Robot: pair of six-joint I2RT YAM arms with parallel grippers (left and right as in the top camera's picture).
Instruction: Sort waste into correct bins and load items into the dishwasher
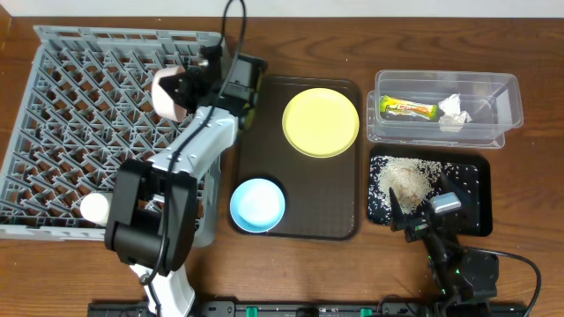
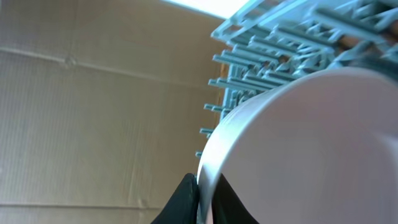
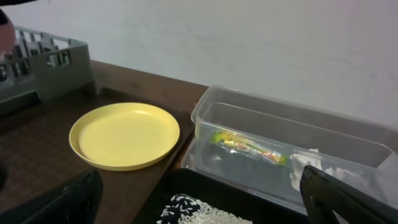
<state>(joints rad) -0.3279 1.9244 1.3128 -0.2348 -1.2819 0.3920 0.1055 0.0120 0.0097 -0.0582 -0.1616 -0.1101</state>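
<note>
Left gripper (image 1: 181,87) was clamped on the rim of the white bowl (image 1: 165,95), holding it on edge over the dish rack (image 1: 70,114), with the small white cup (image 1: 94,207) lying in the rack well in front of it, near the arm's base. Right gripper (image 1: 421,206) hung with fingers spread wide and nothing between them, above the black tray (image 1: 471,189) and its rice grains (image 1: 407,176). Just beyond it the clear tub (image 1: 507,97) held the snack wrapper (image 1: 408,109) and tissue (image 1: 452,113), while to its left the yellow plate (image 1: 321,121) and light blue bowl (image 1: 257,204) sat on the brown serving tray (image 1: 348,224).
</note>
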